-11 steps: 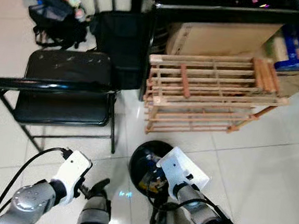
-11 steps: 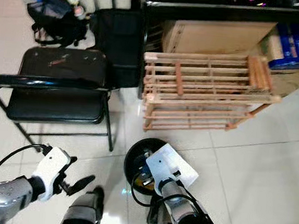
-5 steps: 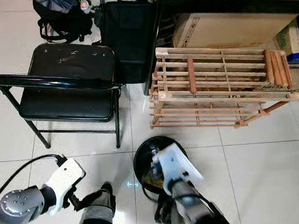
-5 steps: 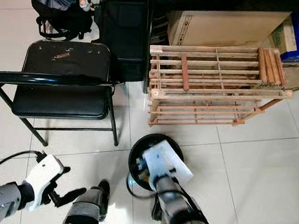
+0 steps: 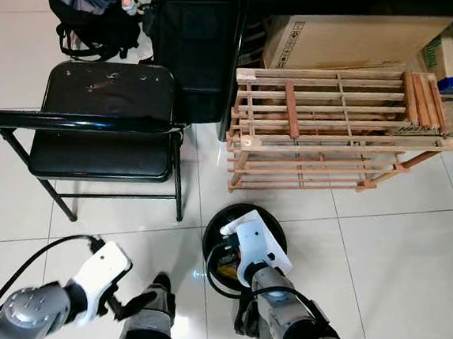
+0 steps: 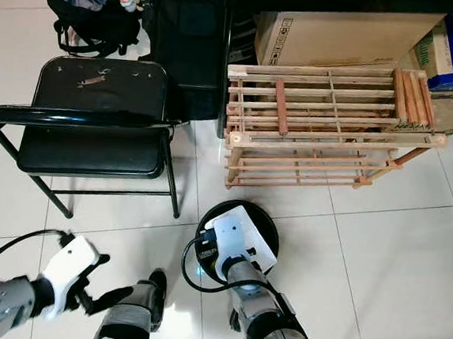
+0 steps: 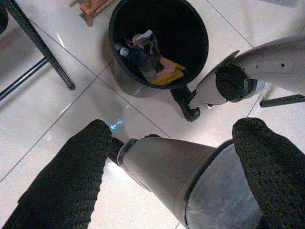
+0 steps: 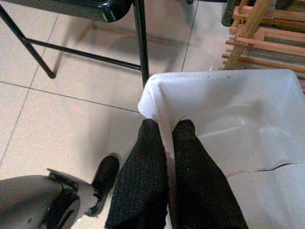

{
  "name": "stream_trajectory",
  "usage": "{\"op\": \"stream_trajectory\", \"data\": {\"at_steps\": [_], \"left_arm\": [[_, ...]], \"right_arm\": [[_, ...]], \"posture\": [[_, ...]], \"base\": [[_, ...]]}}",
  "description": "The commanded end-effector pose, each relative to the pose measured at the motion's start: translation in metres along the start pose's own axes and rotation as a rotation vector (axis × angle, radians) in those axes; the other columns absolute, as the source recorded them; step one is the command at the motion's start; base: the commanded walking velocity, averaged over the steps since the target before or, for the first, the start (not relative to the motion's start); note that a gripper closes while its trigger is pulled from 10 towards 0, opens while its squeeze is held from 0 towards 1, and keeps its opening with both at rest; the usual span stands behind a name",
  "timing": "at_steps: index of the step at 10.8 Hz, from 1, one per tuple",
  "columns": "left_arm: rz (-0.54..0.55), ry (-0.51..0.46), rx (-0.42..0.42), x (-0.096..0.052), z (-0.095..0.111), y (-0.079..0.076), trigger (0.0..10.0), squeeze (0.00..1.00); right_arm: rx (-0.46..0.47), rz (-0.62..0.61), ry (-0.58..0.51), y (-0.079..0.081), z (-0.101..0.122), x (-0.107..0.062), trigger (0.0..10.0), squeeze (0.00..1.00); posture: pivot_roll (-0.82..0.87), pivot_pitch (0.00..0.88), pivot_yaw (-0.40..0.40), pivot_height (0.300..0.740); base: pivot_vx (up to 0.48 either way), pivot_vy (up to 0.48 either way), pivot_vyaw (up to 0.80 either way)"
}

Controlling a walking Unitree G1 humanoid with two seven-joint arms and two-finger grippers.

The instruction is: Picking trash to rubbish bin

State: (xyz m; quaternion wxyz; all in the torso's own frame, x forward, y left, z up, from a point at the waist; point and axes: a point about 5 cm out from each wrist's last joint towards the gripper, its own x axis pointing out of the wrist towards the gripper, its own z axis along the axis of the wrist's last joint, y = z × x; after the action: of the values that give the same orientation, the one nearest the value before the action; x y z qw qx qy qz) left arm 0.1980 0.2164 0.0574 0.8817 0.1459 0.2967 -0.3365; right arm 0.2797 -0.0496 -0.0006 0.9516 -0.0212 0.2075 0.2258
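A black round rubbish bin stands on the tiled floor just before my feet. Inside it lie crumpled trash, a bottle and a yellow wrapper. A white plastic tray hangs tilted over the bin's mouth, with my right gripper shut on its rim. The tray looks bare inside. My left gripper hangs low at the left, beside my left leg. It is open, with its black fingers spread wide and nothing held.
A black folding chair stands at the left. A wooden slatted rack lies just behind the bin, with a cardboard box behind it. A black bag sits far left. My own legs are below. Bare tiles lie to the right.
The camera has shifted. The white tray stays over the bin in my right gripper and has turned a little. My left arm has moved slightly sideways at the left.
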Motion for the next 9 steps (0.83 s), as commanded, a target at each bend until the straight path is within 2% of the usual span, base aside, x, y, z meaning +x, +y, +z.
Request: {"op": "stream_trajectory", "data": {"at_steps": [1, 5, 9], "left_arm": [[-0.028, 0.042, -0.021, 0.005, -0.013, -0.004, 10.0, 0.64], [-0.035, 0.047, -0.017, 0.016, -0.014, 0.002, 10.0, 0.63], [-0.039, 0.069, -0.021, 0.027, -0.033, 0.003, 10.0, 0.63]], "right_arm": [[0.047, 0.014, 0.025, 0.004, -0.010, -0.003, 10.0, 1.00], [0.065, 0.021, 0.016, 0.003, -0.010, -0.004, 10.0, 1.00], [0.065, 0.016, 0.027, 0.000, -0.015, -0.006, 10.0, 1.00]], "posture": [[0.56, 0.435, -0.051, 0.740], [0.55, 0.432, -0.049, 0.740], [0.55, 0.428, -0.046, 0.740]], "base": [[0.000, 0.000, 0.00], [0.000, 0.000, 0.00], [0.000, 0.000, 0.00]]}}
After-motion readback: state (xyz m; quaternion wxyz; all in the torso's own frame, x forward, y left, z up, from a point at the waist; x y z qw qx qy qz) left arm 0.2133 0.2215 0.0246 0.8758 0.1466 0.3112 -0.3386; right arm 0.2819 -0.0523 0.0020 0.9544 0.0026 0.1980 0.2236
